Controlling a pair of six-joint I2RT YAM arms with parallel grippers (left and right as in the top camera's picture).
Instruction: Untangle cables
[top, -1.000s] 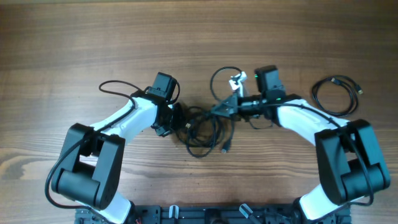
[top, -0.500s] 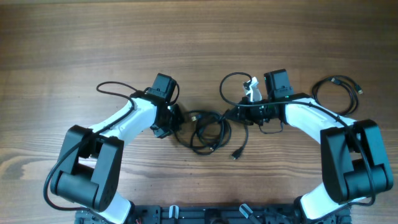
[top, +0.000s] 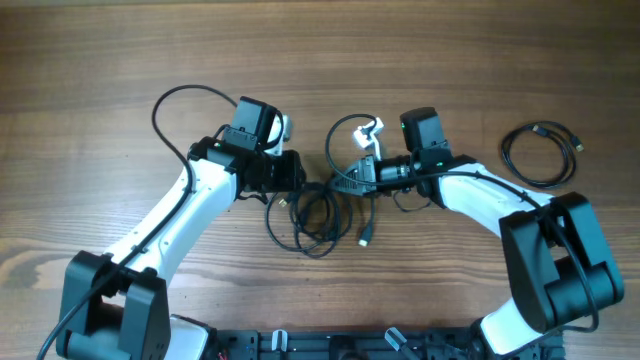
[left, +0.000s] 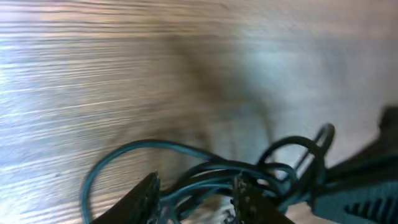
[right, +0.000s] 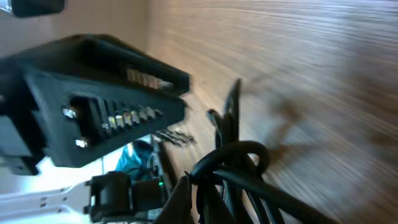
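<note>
— Where are we gripping the cables (top: 318, 212)?
— They're lying at the middle of the counter (top: 100, 60), light, limp, slippery. Our right hand (top: 352, 178) is pinching one strand; the left hand (top: 292, 174) is hanging spread. We're favouring the looped part.

A wooden table (top: 100, 60) carries a tangle of black cables (top: 318, 215) mid-table, with one coiled cable (top: 540, 153) lying apart on the right.

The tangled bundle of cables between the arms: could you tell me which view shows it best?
The overhead view: the whole tangled bundle is in sight at once. The left wrist view shows only blurred loops by its fingers; the right wrist view, a few loops close up.
</note>
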